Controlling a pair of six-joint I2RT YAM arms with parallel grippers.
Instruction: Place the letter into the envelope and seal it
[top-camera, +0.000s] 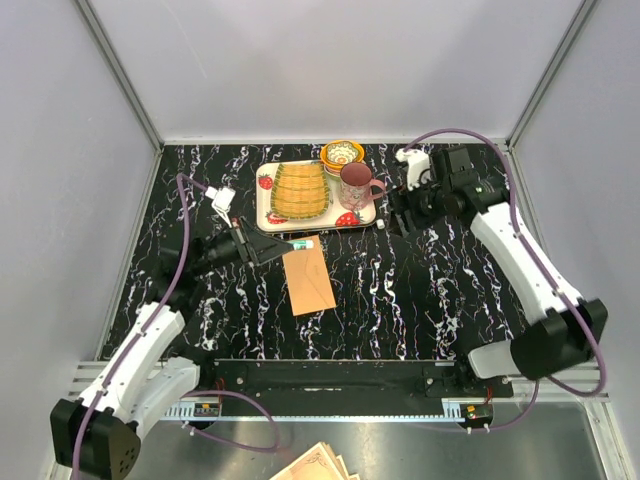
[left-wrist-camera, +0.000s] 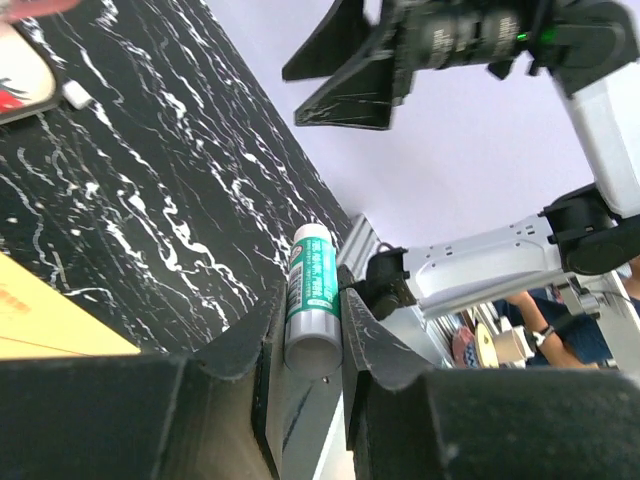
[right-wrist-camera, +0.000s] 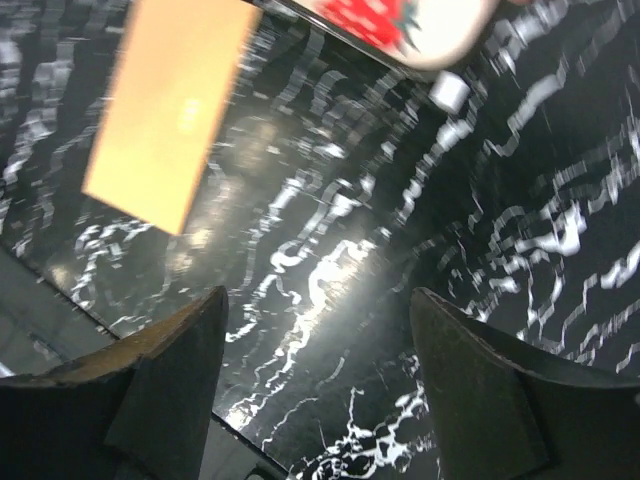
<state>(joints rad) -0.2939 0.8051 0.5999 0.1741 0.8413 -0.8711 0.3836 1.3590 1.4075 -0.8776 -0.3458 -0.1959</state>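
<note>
Left claw (left-wrist-camera: 313, 322) is pinching the glue stick (left-wrist-camera: 313, 285) at the far edge of the envelope (top-camera: 308, 282), which is lying mid-bench (top-camera: 430, 290). Right claw (right-wrist-camera: 320, 345) is hanging spread, empty. Letter not visible. Best approach, as judged: glide tip lightly along the flap.

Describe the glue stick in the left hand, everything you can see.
The glue stick is a small, plastic-looking cylinder: white body, green label with white print, pale rounded end toward the wrist camera. It lies lengthwise between the left hand's two dark fingers, which clamp its sides, far end poking past their tips. From above it sits by the envelope's far edge; whether it touches the paper can't be told.
</note>
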